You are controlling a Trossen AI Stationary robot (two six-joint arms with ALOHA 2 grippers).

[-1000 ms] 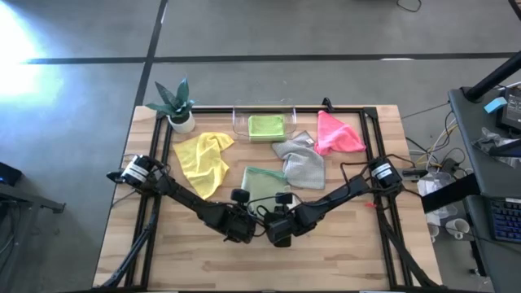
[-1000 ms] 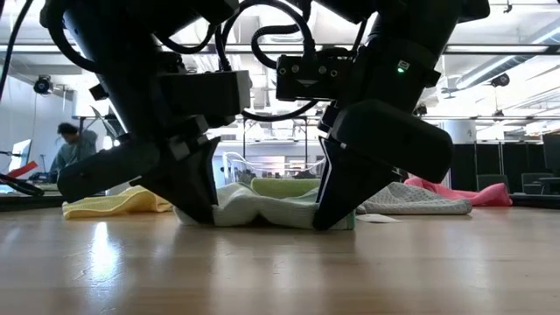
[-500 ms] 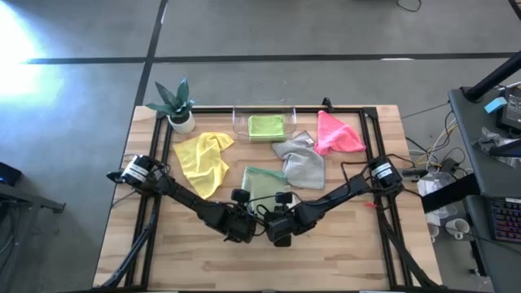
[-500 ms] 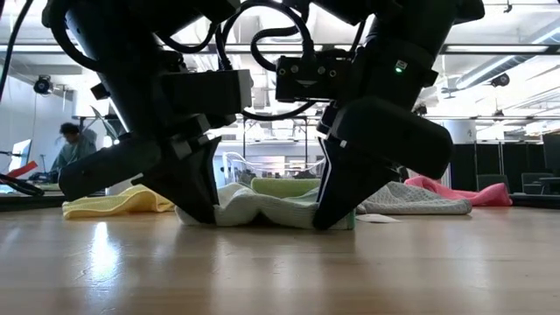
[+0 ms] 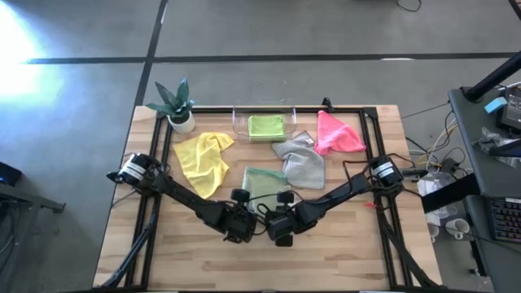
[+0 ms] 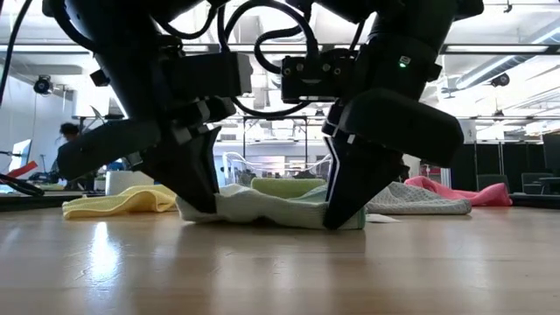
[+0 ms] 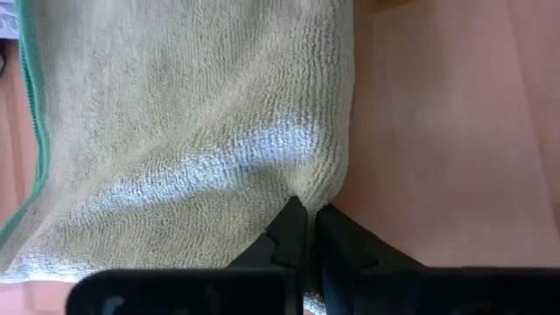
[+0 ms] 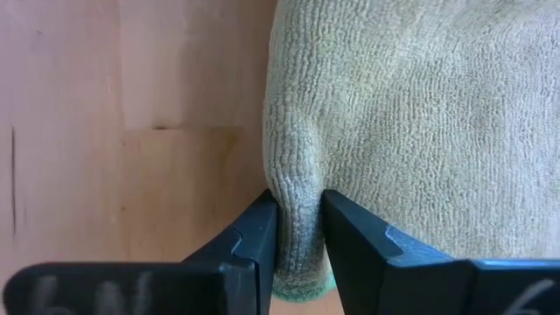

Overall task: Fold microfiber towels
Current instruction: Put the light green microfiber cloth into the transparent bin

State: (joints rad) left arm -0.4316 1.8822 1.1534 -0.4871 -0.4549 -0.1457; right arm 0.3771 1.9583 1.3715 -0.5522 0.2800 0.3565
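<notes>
As the left pincer closed, you now have pale sage green microfiber towel [image 5: 262, 181], frame centre: left gripper [image 7: 304, 229] shut on corner, right gripper [image 8: 297, 229] closing on edge fold; ready to lift, fold.

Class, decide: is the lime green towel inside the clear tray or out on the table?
Inside. In the high view the lime green towel lies within the walls of the clear tray, at the table's far edge.

Five microfiber towels on the worktop.
Sage towel [image 5: 262, 182] near front, laid flat; yellow [image 5: 203, 159], grey [image 5: 300, 163], pink [image 5: 335, 134] crumpled; lime [image 5: 266, 125] folded.
</notes>
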